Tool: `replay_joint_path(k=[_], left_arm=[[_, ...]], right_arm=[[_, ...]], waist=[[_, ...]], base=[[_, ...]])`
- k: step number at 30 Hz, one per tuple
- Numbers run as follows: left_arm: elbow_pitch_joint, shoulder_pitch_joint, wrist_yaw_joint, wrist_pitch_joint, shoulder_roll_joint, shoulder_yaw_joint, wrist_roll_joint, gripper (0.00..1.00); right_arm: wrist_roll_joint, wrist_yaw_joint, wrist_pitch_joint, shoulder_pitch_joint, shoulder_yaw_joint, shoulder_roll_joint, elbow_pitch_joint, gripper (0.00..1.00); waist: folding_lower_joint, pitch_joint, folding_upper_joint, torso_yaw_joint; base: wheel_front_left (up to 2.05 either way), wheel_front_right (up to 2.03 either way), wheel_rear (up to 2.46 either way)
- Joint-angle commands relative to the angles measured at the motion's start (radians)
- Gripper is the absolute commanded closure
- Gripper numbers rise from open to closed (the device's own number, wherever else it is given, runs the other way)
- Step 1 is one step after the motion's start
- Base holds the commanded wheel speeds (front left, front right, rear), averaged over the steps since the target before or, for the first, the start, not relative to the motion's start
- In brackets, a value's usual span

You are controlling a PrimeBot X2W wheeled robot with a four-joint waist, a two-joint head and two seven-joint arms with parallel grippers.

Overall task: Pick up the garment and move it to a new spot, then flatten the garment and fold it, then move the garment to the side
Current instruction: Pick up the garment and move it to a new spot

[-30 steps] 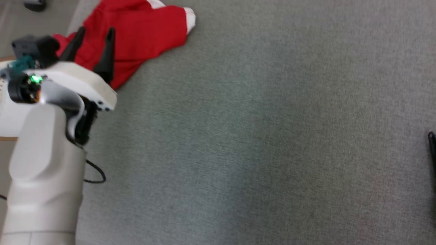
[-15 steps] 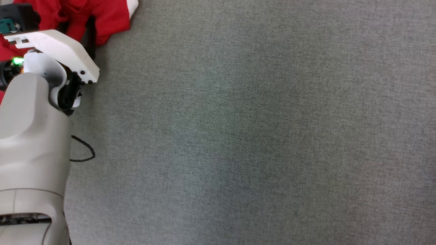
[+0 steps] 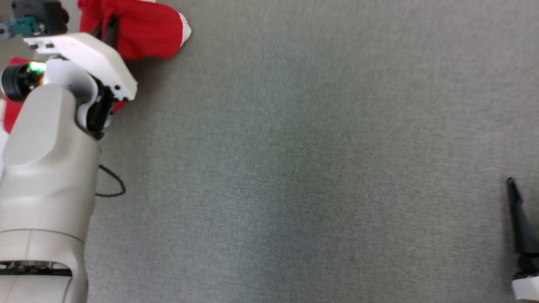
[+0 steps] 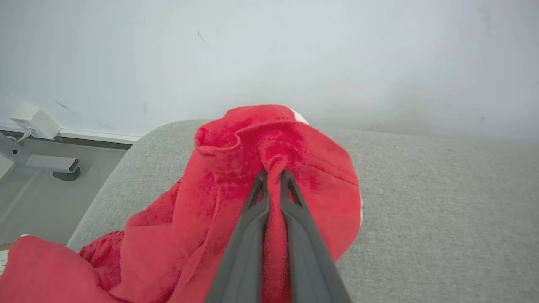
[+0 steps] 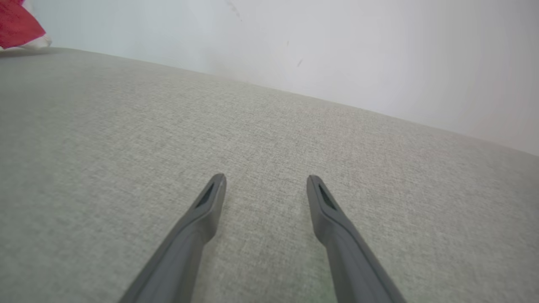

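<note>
A grey woven tabletop [image 3: 294, 168] takes up most of the head view, bare across its middle, with a thin black cable [image 3: 111, 185] looped on it beside the pale left arm [image 3: 46, 168]. The red garment [image 3: 143, 29] is bunched at the far left of the tabletop, its white trim [image 3: 184, 31] pointing toward the middle. The left wrist view adds the room: a plain white wall [image 4: 269, 50] behind, the tabletop's rounded corner [image 4: 139, 139], and past it a grey floor [image 4: 42, 189] with a white box [image 4: 36, 122] at the wall's foot. There the left tool [image 4: 271, 174] is pressed together, pinching a raised fold of the garment, the rest draped around the fingers. The right wrist view shows the right tool [image 5: 265, 181] spread wide over bare fabric, holding nothing, well apart from the garment, of which a red scrap sits in its top left corner.
</note>
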Motion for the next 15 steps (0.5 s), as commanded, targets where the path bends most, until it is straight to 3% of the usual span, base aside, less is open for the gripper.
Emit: replay_joint_path(k=[1,8,15], left_arm=[[-0.033,0.0,-0.002,0.0,0.002,-0.026,-0.019,1.0],[-0.189,0.061,-0.002,0.018,0.017,-0.109,-0.089,1.0],[-0.438,0.21,-0.003,0.087,-0.023,-0.165,-0.192,1.0]], right_arm=[[0.01,-0.002,-0.01,0.004,0.017,0.017,0.031,0.0],[0.011,-0.002,-0.024,-0.008,0.05,0.08,0.113,0.0],[0.003,-0.002,-0.026,0.032,0.037,0.143,0.164,0.0]], waist=[[-0.0001,-0.089,0.0,-0.023],[-0.0001,-0.222,0.0,-0.068],[-0.0001,-0.354,0.0,-0.122]], base=[[0.0,0.0,0.0],[0.0,0.0,0.0],[0.0,0.0,0.0]])
